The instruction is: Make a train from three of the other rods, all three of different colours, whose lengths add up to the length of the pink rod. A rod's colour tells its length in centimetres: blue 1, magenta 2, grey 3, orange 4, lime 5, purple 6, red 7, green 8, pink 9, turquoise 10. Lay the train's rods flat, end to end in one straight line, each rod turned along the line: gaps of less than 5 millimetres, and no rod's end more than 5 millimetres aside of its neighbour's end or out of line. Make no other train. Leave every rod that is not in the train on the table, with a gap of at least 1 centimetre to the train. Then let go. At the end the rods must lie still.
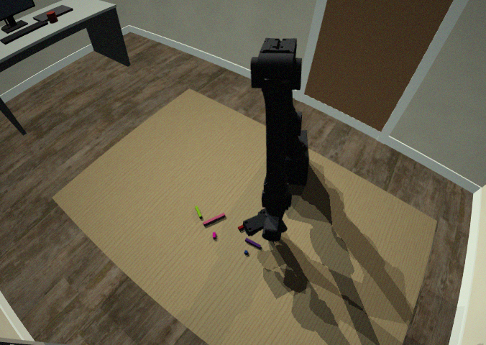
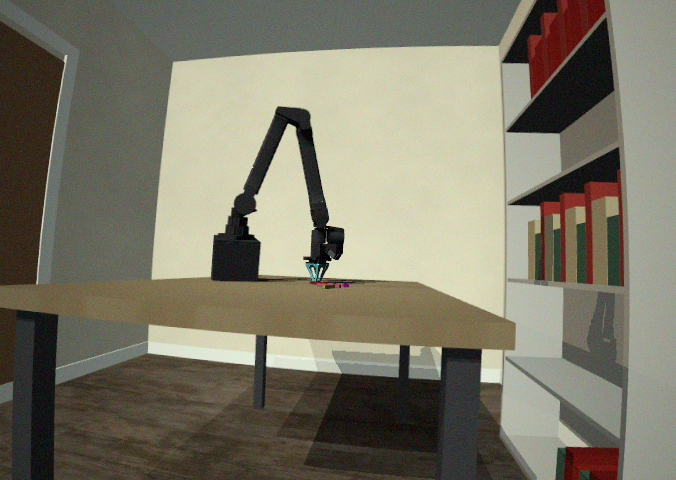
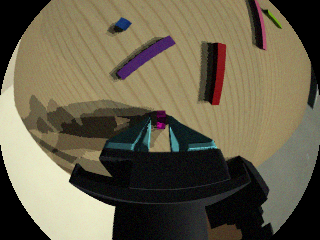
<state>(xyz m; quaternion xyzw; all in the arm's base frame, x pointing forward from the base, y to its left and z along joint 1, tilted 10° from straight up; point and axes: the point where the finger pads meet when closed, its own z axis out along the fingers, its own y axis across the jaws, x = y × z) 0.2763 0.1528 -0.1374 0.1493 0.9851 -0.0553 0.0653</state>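
Observation:
My gripper (image 2: 316, 279) (image 3: 159, 120) points down low over the table, slightly open. A small magenta rod (image 3: 161, 125) lies between its fingertips, with slim gaps seen beside it. A second magenta rod (image 1: 214, 235) lies apart, out of the wrist view. The purple rod (image 1: 253, 243) (image 3: 145, 57) lies slanted, with the blue rod (image 1: 246, 252) (image 3: 123, 24) beyond it. The red rod (image 1: 241, 228) (image 3: 220, 75) lies beside the gripper, partly hidden in the top view. The pink rod (image 1: 213, 219) (image 3: 260, 25) and lime rod (image 1: 198, 212) (image 3: 274, 19) lie farther off. No rods are joined.
The wooden table (image 1: 162, 162) (image 2: 180, 305) carries the arm's base (image 2: 236, 258). The arm's dark shadows fall across the table beside the gripper. The red and purple rods are the nearest neighbours of the fingers.

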